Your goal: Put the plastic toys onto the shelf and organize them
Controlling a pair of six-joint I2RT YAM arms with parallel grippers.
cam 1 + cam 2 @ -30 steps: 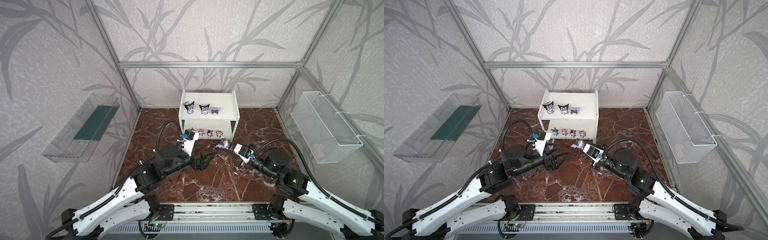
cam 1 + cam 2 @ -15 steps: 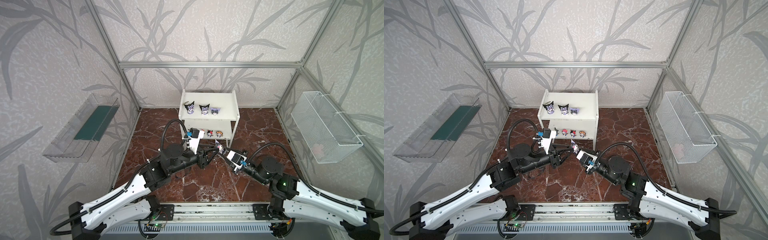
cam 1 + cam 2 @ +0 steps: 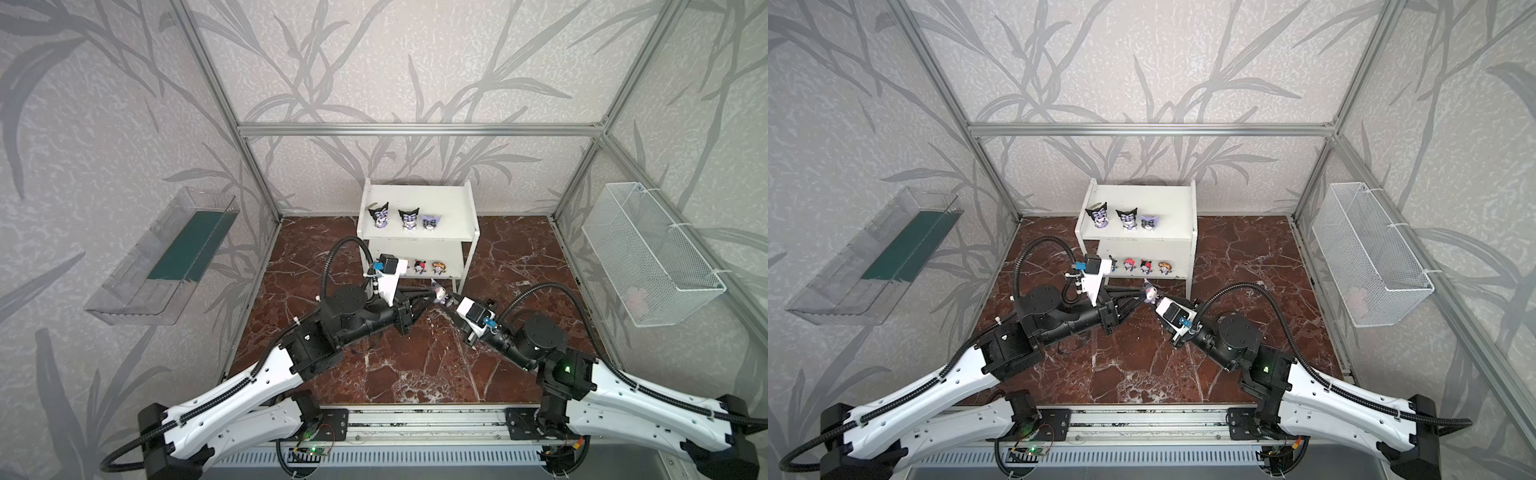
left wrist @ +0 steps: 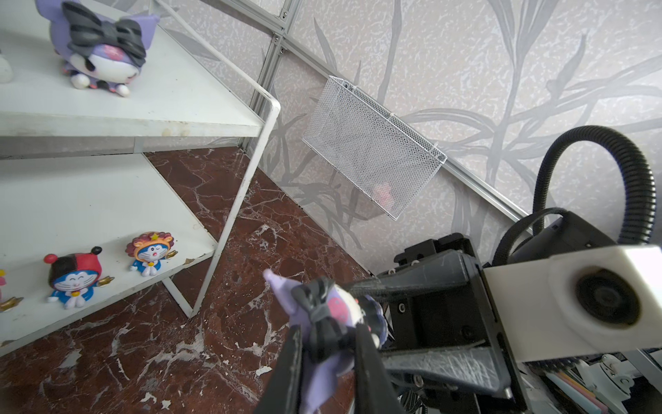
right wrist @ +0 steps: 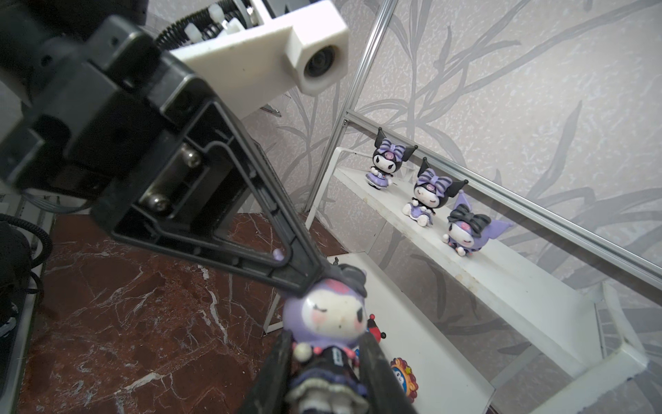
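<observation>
Gripping the small lavender plastic figurine with the black bow (image 5: 327, 315) by its body, my right gripper (image 5: 326, 369) is clamped narrow. My left gripper (image 4: 331, 358) pinches its head from the opposite end, so its long axis runs gripper to gripper. Below lies the red-brown marble floor (image 3: 415, 361). The white 2-tier metal shelf (image 3: 451, 201) stands just ahead, with free top-board space beside 3 pointed-eared figurines (image 3: 409, 218), above both grippers.

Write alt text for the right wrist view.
A lavender figurine is gripped at its body by the right gripper while the left gripper pinches the top of its head. Behind, three pointed-eared figurines sit on the upper board of the white shelf.
</observation>
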